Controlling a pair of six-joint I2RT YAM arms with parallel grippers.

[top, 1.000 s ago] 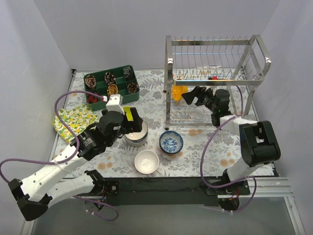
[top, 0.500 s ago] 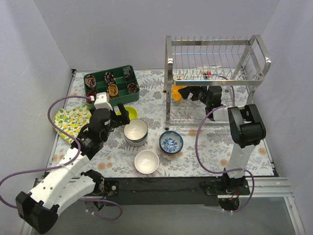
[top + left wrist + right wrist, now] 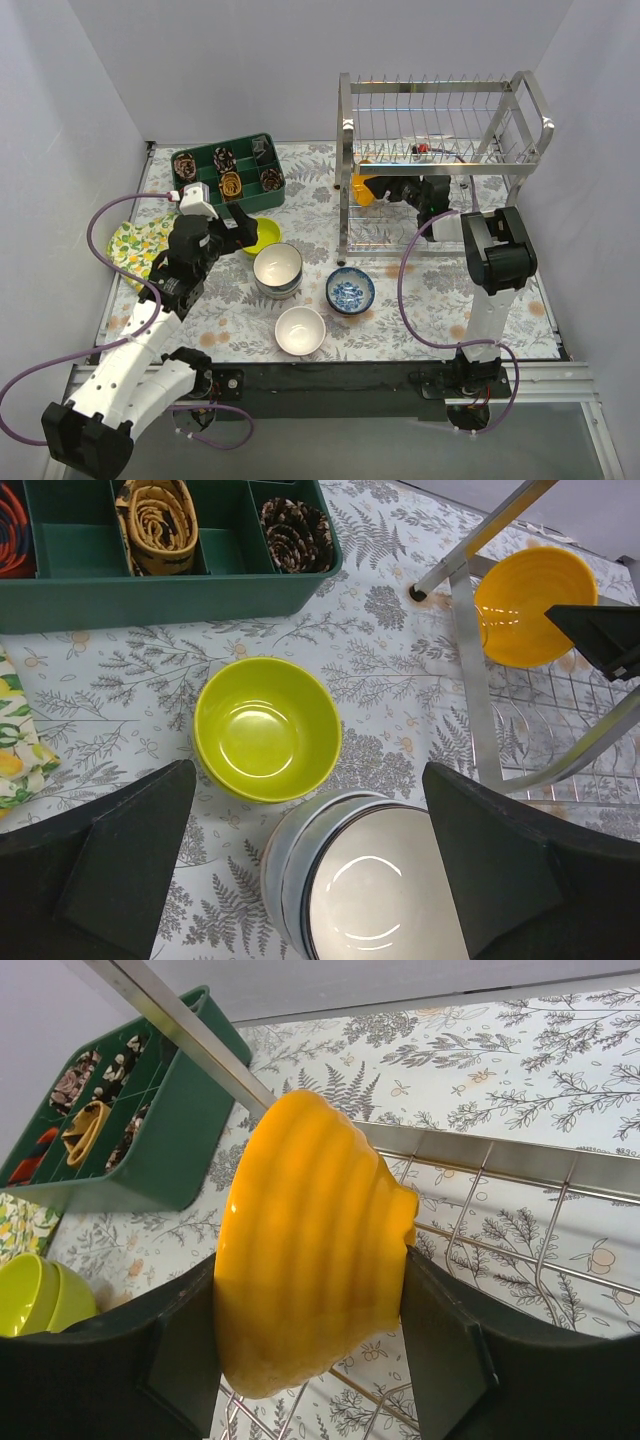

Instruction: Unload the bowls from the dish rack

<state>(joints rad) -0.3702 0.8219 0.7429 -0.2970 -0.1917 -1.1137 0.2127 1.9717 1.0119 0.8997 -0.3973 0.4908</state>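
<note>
Gripping the orange bowl (image 3: 300,1260) across its ribbed sides with the right fingers (image 3: 170,1370), down on the lower tier of the dish rack (image 3: 500,1160) at its left end, tipped on edge over the wires. Hovering with the left fingers (image 3: 120,860) spread wide and empty above the lime-green bowl (image 3: 265,730) and the stacked white bowl (image 3: 375,890), both resting on the table (image 3: 400,300) left of the rack, near the blue-patterned bowl (image 3: 350,291) and another white bowl (image 3: 299,330). Could go badly on the way out: likely to knock the rim against the chrome upright just beside it or catch on the shelf wires if drawn out crooked, and apt to twist or slide free, given sloping ribbed walls with little flat to press on. Could also land on the bowls already set down if carried straight toward the near left. Against a second ago: reached further left along the tier with the right arm, then beside the bowl, now around it; pulled back with the left arm toward the far left, off the stack, leaving the lime-green bowl on the table.
</note>
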